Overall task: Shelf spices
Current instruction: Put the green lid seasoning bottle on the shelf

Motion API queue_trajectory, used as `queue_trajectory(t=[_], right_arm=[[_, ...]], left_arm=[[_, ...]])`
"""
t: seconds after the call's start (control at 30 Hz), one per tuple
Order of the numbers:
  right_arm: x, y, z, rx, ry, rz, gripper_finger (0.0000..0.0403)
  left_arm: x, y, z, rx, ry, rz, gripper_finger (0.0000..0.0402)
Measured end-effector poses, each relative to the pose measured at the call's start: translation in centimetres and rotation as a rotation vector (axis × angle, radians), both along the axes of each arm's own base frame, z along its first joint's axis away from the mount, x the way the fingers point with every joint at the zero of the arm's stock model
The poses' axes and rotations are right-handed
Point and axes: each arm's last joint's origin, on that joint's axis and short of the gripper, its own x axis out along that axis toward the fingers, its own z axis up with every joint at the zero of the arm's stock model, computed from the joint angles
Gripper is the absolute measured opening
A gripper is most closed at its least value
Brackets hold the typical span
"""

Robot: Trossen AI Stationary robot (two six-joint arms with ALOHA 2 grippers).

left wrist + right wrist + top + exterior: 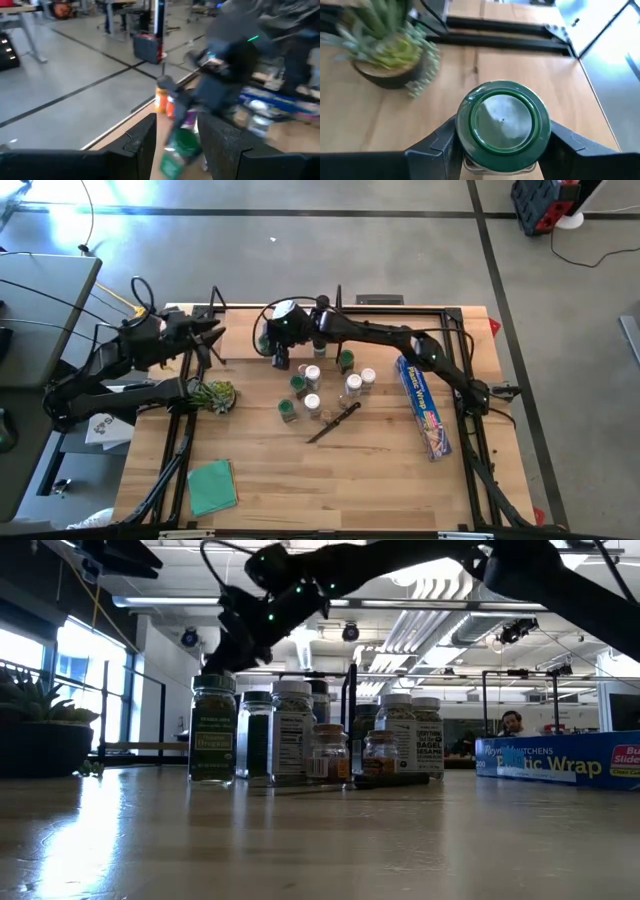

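Several spice jars (312, 377) stand upright in a cluster at the table's middle, in a row in the low view (300, 730). My right gripper (504, 136) reaches in from the right, at the cluster's far left (281, 352), and is shut on a green-capped jar (502, 120). My left gripper (208, 335) hangs open and empty over the table's far left corner (177, 135). I cannot tell the shelf from the tabletop. A thin black upright rod (352, 705) shows behind the jars. My right gripper pinches the green-capped jar between its two fingers (437, 142), on the jar's sides just under the cap (470, 161). The fingers slant down from the right, toward the table's left. The jar is tilted. The cap and fingers hide its foot, but it hangs clear of the table.
A dark-handled knife (335, 423) lies just near of the jars. A long blue wrap box (425, 405) lies at the right. A small potted plant (215, 393) stands left of the jars, close to the held jar (390, 45). A green cloth (212, 485) lies at the near left.
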Motion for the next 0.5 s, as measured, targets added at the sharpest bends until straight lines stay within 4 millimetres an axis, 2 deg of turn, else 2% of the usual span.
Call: queue_trajectory(t=[0.27, 0.5], right_arm=[[-0.5, -2.3, -0.3, 0.046, -0.015, -0.013, 0.0184], [0.0, -2.4, -2.4, 0.098, 0.018, 0.017, 0.0184]], left_arm=[[0.5, 0.1, -0.1, 0.004, 0.029, -0.034, 0.014], [0.8, 0.2, -0.2, 0.018, 0.049, -0.066, 0.014]])
